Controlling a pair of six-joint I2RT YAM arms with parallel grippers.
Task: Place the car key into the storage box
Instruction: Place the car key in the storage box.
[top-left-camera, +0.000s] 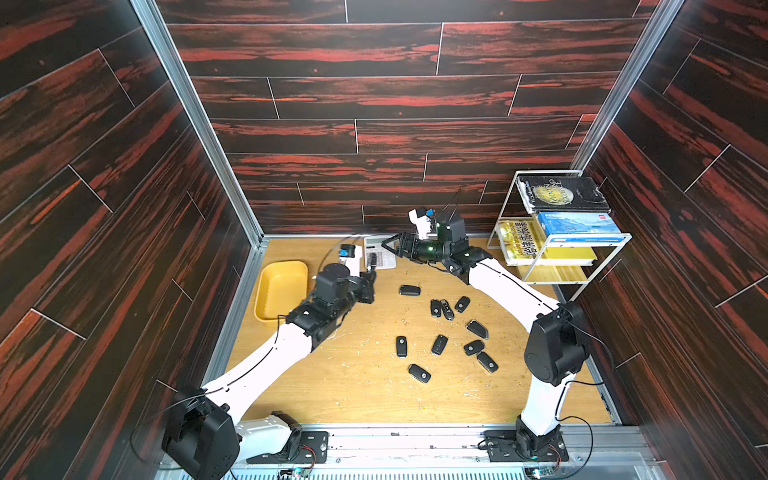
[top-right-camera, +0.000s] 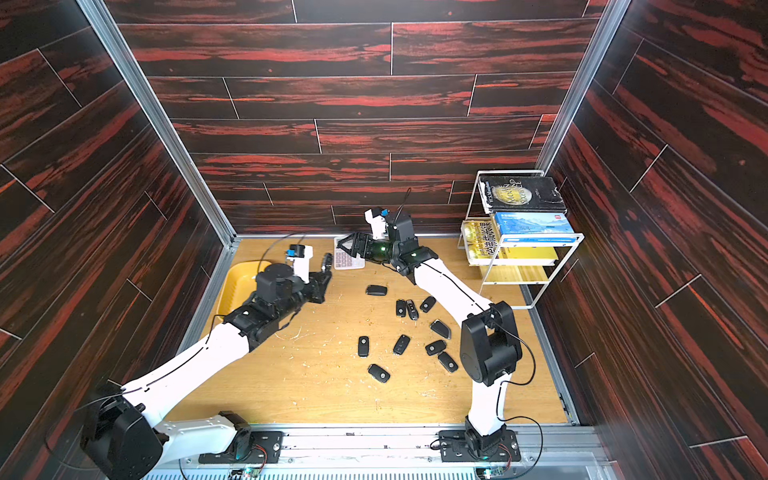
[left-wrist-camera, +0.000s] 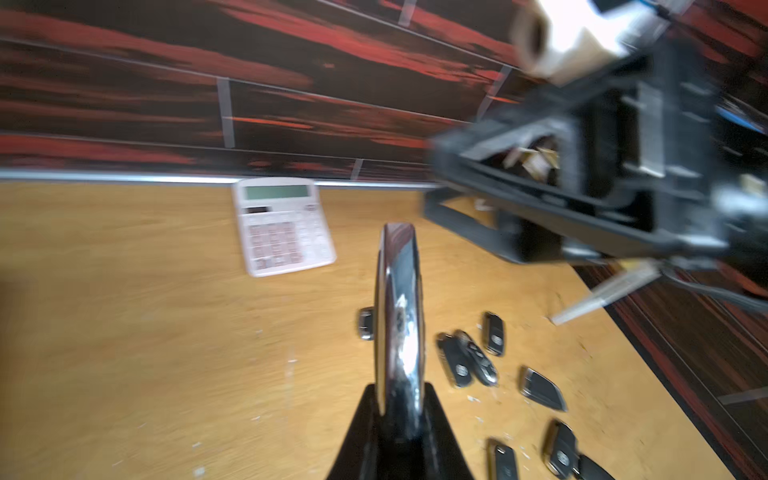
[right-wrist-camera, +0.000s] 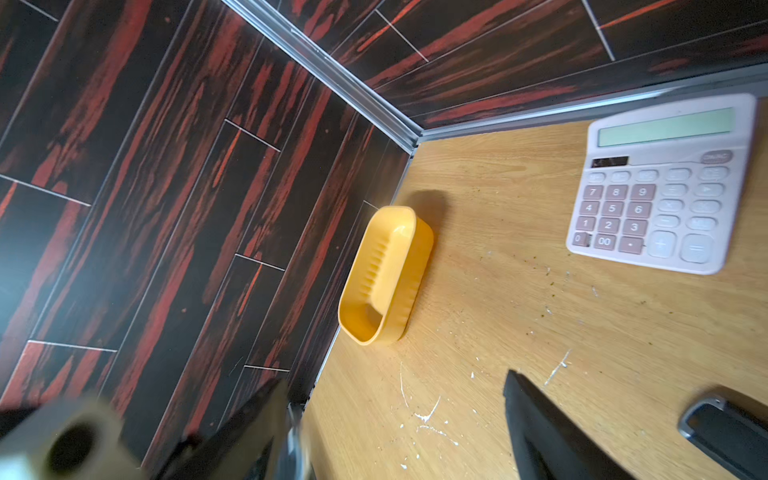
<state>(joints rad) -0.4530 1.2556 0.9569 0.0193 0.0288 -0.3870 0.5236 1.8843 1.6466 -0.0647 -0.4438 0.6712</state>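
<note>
Both top views: left jaws shut tight on one car key (top-left-camera: 372, 262), raised off the tabletop (top-left-camera: 357, 386) between the yellow storage box (top-left-camera: 266, 299) and the calculator (top-left-camera: 382, 259). The box sits by the left wall. Right jaws are spread wide with nothing in them, up by the calculator. Loose keys (top-left-camera: 439, 345) are scattered mid-tabletop, and the wire book rack (top-left-camera: 582, 266) is back right.

Left wrist: blurred. The key (left-wrist-camera: 399, 316) is edge-on with its chrome rim showing, pinched between both fingers (left-wrist-camera: 365, 419).

Right wrist: fingers (right-wrist-camera: 540, 428) are well apart, with only tabletop between them. The storage box (right-wrist-camera: 357, 328) is against the wall, apart from the calculator (right-wrist-camera: 660, 183).
</note>
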